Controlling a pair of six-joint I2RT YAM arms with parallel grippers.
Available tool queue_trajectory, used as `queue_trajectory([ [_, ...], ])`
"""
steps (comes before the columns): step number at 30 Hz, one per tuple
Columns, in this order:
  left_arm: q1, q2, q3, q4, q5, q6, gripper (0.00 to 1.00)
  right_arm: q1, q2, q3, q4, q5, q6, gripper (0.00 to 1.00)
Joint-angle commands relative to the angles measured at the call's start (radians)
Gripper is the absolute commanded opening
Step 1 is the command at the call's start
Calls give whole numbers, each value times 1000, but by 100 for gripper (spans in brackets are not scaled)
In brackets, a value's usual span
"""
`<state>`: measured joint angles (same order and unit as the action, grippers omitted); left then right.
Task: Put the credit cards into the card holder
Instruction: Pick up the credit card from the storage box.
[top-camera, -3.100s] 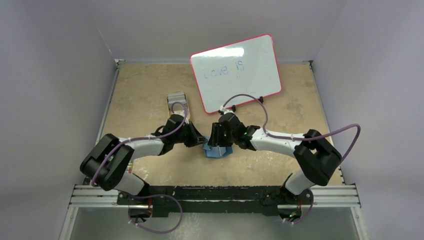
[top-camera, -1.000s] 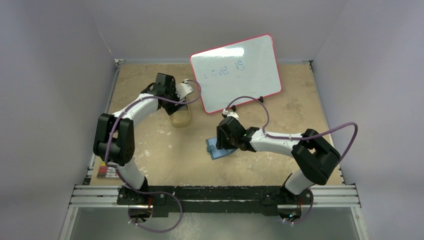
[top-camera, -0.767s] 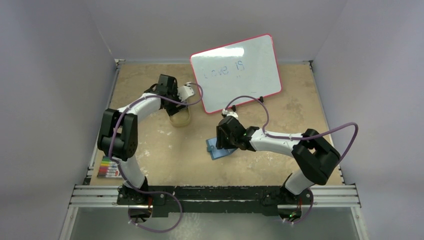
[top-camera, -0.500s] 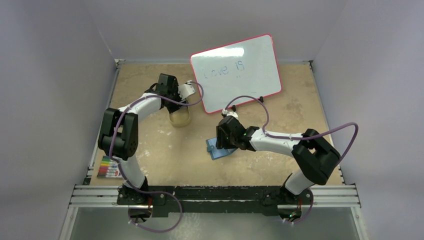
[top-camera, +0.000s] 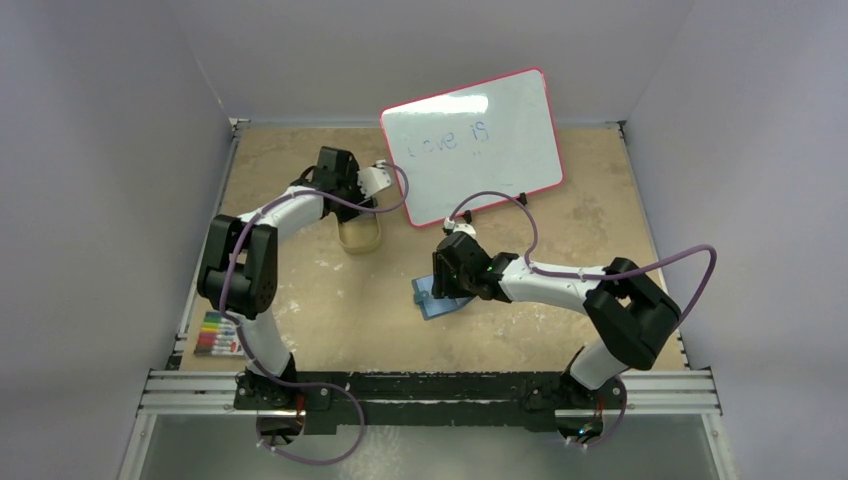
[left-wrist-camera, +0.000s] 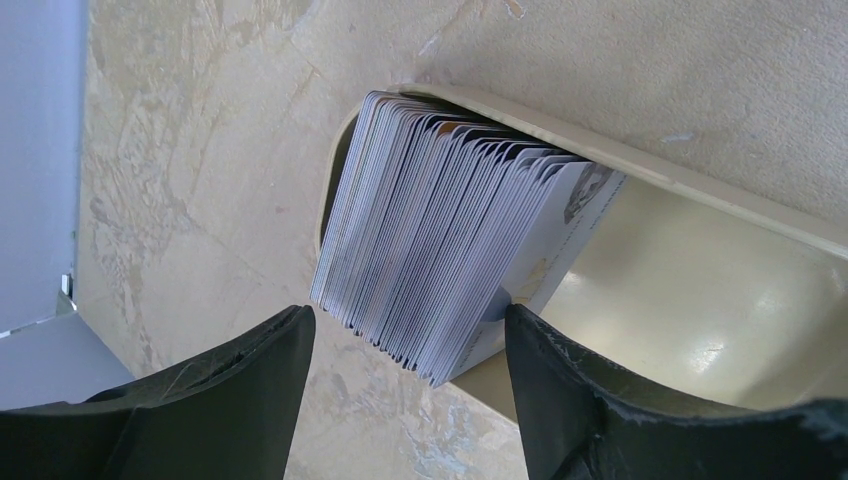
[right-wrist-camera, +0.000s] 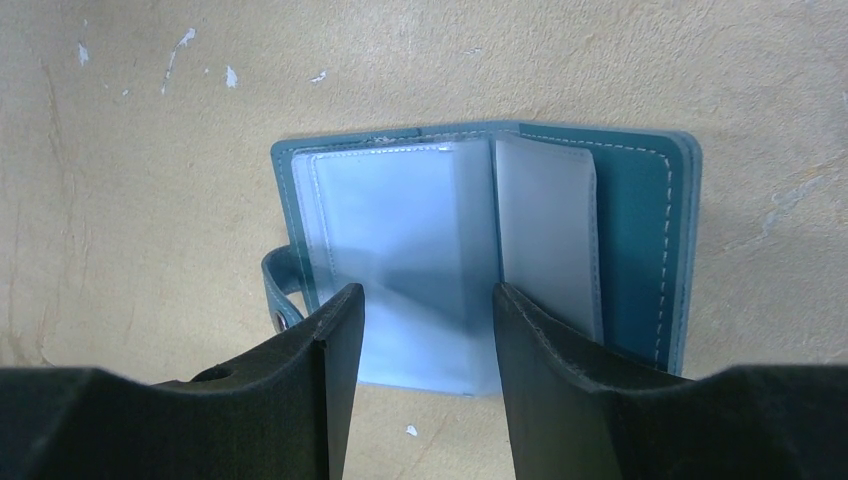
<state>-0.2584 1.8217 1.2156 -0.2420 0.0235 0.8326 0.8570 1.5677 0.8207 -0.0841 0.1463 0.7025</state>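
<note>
On whiteboard (top-camera: 470, 145): "Love is"; left hand (left-wrist-camera: 407, 325) spread over credit cards (left-wrist-camera: 440, 220), right hand (right-wrist-camera: 427, 300) spread over card holder (right-wrist-camera: 632, 230).

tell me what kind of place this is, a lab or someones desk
Most likely a robot lab test cell, not a desk: plain grey walls box in a tan table, a left arm and right arm are bolted to an aluminium rail, and a whiteboard stands at the back.
</note>
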Motion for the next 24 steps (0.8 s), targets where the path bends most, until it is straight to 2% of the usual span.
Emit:
queue_trajectory([
  [1, -2, 24, 35, 29, 20, 42, 68, -3, -5, 40, -23, 21, -14, 53],
  [9, -2, 47, 36, 25, 10, 49, 67, -3, -5, 40, -20, 21, -14, 53],
  [24, -2, 51, 98, -5, -8, 34, 47, -3, -4, 50, -27, 22, -17, 53],
])
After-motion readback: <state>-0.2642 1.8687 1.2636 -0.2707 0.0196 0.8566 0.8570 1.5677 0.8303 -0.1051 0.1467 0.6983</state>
